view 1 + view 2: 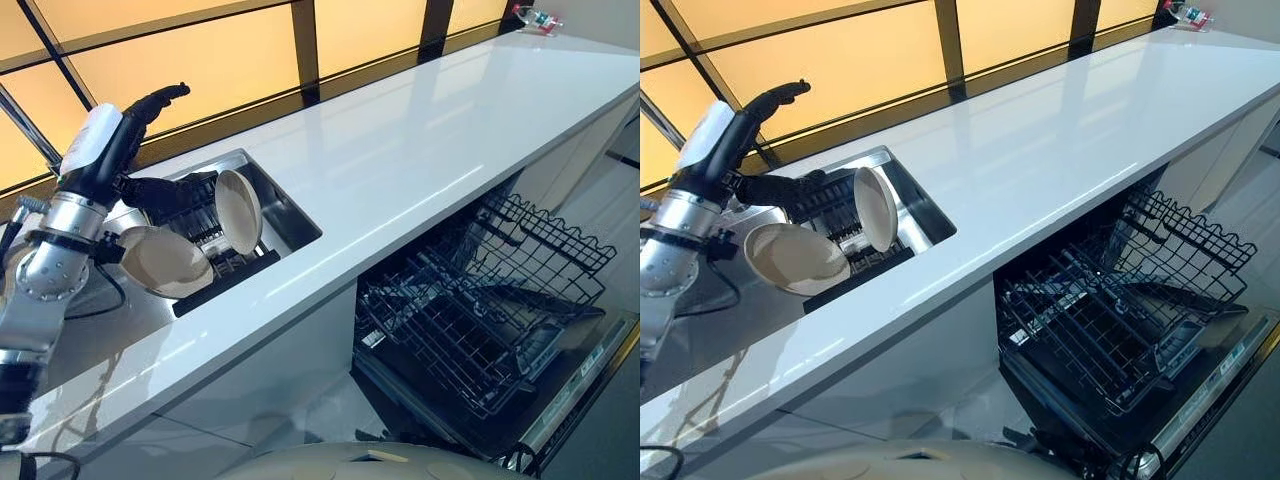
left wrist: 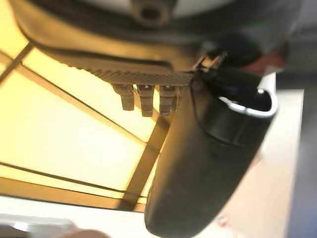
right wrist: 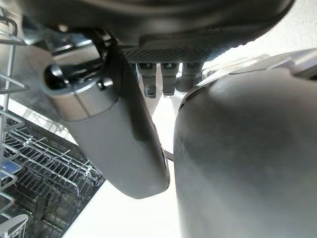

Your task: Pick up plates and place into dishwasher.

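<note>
The white table (image 1: 420,150) ran far-right; below it the dishwasher rack (image 1: 480,300) stood pulled out, ready. We saw two plates (image 1: 238,210) racked in the sink, our left hand (image 1: 160,190) beside them, fingers released.

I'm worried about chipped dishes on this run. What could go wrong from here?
The left hand is over the sink rack, close to the upright plate; a nudge could tip it against the sink wall. The second plate leans at the rack's edge and might slide. The dishwasher rack is just below the counter, near the sink, but even the short carry risks a drop.
</note>
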Available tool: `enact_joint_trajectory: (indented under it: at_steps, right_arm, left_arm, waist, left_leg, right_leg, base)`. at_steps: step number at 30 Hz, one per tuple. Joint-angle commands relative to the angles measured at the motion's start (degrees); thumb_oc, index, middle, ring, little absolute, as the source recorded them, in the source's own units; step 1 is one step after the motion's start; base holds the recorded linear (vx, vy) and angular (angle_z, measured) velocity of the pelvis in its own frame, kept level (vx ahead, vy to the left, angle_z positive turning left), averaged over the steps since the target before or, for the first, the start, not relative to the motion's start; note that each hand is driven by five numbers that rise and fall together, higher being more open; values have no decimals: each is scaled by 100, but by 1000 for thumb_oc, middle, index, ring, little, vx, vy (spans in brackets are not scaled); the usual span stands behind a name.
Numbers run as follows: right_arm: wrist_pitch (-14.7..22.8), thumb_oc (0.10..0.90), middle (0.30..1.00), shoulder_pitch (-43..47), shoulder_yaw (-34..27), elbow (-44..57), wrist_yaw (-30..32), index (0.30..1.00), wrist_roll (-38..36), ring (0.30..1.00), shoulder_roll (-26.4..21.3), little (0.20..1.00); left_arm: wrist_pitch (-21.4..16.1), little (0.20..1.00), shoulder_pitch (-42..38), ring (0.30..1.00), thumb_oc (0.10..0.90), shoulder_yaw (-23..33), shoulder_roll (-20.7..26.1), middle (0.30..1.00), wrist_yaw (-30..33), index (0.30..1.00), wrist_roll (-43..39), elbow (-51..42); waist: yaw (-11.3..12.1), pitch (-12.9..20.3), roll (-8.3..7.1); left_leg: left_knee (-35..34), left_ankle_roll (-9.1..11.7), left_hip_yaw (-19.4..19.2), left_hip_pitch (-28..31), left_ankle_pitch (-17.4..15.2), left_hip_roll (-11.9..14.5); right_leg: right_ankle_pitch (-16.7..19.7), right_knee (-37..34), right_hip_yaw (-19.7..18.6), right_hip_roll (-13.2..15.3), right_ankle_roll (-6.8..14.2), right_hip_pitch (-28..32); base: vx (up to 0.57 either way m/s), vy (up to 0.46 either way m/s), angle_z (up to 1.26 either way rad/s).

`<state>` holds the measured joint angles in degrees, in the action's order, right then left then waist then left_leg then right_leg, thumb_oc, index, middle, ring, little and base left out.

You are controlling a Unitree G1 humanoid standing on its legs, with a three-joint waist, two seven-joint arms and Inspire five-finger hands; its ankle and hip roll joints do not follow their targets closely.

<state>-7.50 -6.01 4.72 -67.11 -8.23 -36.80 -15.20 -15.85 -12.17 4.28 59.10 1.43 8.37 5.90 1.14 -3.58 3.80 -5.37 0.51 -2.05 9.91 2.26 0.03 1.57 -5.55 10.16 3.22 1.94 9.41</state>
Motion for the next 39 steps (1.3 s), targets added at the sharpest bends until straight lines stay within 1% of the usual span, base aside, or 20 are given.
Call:
enact_joint_trajectory:
  at_steps: [1, 4, 5, 6, 8, 10, 13, 14, 18, 22, 23, 25, 26, 28, 32, 35, 39]
  right_arm:
    - [20, 800, 900, 326, -100, -157, -351, 900, 30, 900, 36, 900]
    - [55, 800, 900, 360, -184, -323, -453, 900, 95, 900, -26, 900]
    - [62, 800, 900, 361, -194, -358, -464, 900, 111, 900, -50, 900]
    - [82, 800, 900, 367, -222, -435, -479, 900, 148, 900, -88, 900]
    - [82, 800, 900, 363, -259, -485, -499, 900, 191, 900, -130, 900]
    - [83, 800, 900, 359, -308, -544, -537, 900, 217, 900, -172, 900]
    - [69, 800, 900, 346, -342, -561, -561, 900, 244, 900, -199, 900]
    - [65, 800, 900, 353, -360, -586, -584, 900, 252, 900, -210, 900]
    - [82, 800, 900, 352, -385, -647, -635, 900, 176, 900, -190, 900]
    - [110, 800, 900, 338, -421, -702, -674, 900, 233, 900, -181, 900]
    - [104, 800, 900, 352, -425, -721, -678, 900, 253, 900, -190, 900]
    - [106, 800, 900, 367, -429, -749, -682, 900, 258, 900, -201, 900]
    - [92, 800, 900, 388, -441, -765, -679, 900, 280, 900, -209, 900]
    - [93, 800, 900, 400, -457, -786, -683, 900, 280, 900, -225, 900]
    - [97, 800, 900, 407, -512, -822, -713, 900, 275, 900, -257, 900]
    - [91, 800, 900, 404, -526, -815, -719, 900, 261, 900, -269, 900]
    - [99, 800, 900, 399, -540, -817, -704, 900, 218, 900, -264, 900]
  left_arm:
    - [-138, 900, -1464, 900, 800, -61, 848, 900, 325, 900, 777, 328]
    - [-93, 900, -2018, 900, 800, -576, 1225, 900, 155, 900, 1109, 625]
    - [-92, 900, -2100, 900, 800, -654, 1283, 900, 130, 900, 1187, 666]
    - [-48, 900, -2336, 900, 800, -903, 1388, 900, 69, 900, 1305, 756]
    - [-50, 900, -2578, 900, 800, -1119, 1497, 900, -44, 900, 1401, 852]
    - [-30, 900, -2930, 900, 800, -1475, 1604, 900, -183, 900, 1492, 958]
    - [-51, 900, -3219, 900, 800, -1742, 1682, 900, -360, 900, 1568, 1049]
    - [-61, 900, -3402, 900, 800, -1926, 1699, 900, -462, 900, 1581, 1104]
    - [-29, 900, -3775, 900, 800, -2333, 1679, 900, -651, 900, 1592, 1207]
    - [5, 900, -3988, 900, 800, -2566, 1621, 900, -989, 900, 1636, 1278]
    - [57, 900, -4032, 900, 800, -2639, 1586, 900, -1245, 900, 1726, 1298]
    - [81, 900, -4082, 900, 800, -2716, 1578, 900, -1470, 900, 1818, 1319]
    - [150, 900, -4129, 900, 800, -2777, 1554, 900, -1742, 900, 1912, 1355]
    - [150, 900, -4170, 900, 800, -2834, 1558, 900, -1901, 900, 2018, 1366]
    - [275, 900, -4389, 900, 800, -3016, 1613, 900, -2518, 900, 2043, 1386]
    - [333, 900, -4473, 900, 800, -3087, 1654, 900, -2768, 900, 1996, 1393]
    - [313, 900, -4530, 900, 800, -3129, 1665, 900, -2863, 900, 2018, 1414]
  waist:
    - [-243, -34, 52]
    - [-304, -20, 78]
    - [-324, -19, 89]
    - [-354, -17, 104]
    - [-391, -9, 115]
    - [-423, -11, 122]
    - [-470, 1, 132]
    - [-486, 3, 136]
    - [-530, 4, 147]
    - [-569, 8, 154]
    - [-580, 2, 163]
    - [-583, -6, 174]
    - [-588, -13, 178]
    - [-592, -23, 187]
    - [-593, -38, 201]
    - [-590, -47, 206]
    - [-581, -69, 204]
  left_leg:
    - [37, -261, -13, 20, -529, -482]
    - [37, -271, -66, 40, -540, -489]
    - [37, -273, -75, 44, -542, -490]
    - [37, -277, -91, 52, -549, -496]
    - [37, -278, -116, 63, -559, -497]
    - [37, -287, -146, 72, -564, -498]
    - [37, -293, -174, 71, -568, -506]
    - [37, -296, -186, 66, -570, -506]
    - [37, -322, -207, 64, -583, -525]
    - [37, -340, -241, 59, -596, -539]
    - [37, -350, -254, 57, -601, -544]
    - [37, -358, -261, 56, -600, -549]
    - [37, -367, -264, 59, -605, -559]
    - [37, -376, -262, 61, -608, -566]
    - [37, -393, -253, 60, -616, -585]
    - [37, -397, -248, 53, -617, -592]
    - [37, -404, -230, 46, -622, -605]
  right_leg:
    - [-364, 177, -60, -402, 51, 90]
    - [-347, 202, -130, -404, 77, 64]
    - [-341, 203, -143, -404, 82, 60]
    - [-324, 192, -170, -404, 94, 56]
    - [-305, 174, -201, -405, 110, 56]
    - [-282, 173, -243, -410, 124, 46]
    - [-254, 159, -295, -414, 143, 30]
    - [-243, 164, -318, -411, 155, 10]
    - [-212, 164, -382, -405, 182, -22]
    - [-189, 162, -416, -390, 208, -55]
    - [-183, 169, -436, -384, 218, -71]
    - [-178, 177, -447, -377, 226, -84]
    - [-170, 184, -454, -372, 233, -95]
    - [-163, 192, -459, -365, 242, -105]
    - [-146, 195, -461, -348, 268, -121]
    - [-132, 193, -459, -341, 280, -133]
    - [-113, 184, -459, -331, 294, -141]
  base:
    - [42, 26, -4]
    - [44, 32, -6]
    - [49, 44, -8]
    - [41, 35, -6]
    - [48, 35, -7]
    - [55, 35, -8]
    - [49, 34, -9]
    - [38, 28, -12]
    - [47, 33, -14]
    - [46, 39, -8]
    - [37, 41, -10]
    - [30, 39, -10]
    - [28, 37, -8]
    - [23, 28, -5]
    - [13, 15, -1]
    - [0, 0, 0]
    - [0, 0, 0]
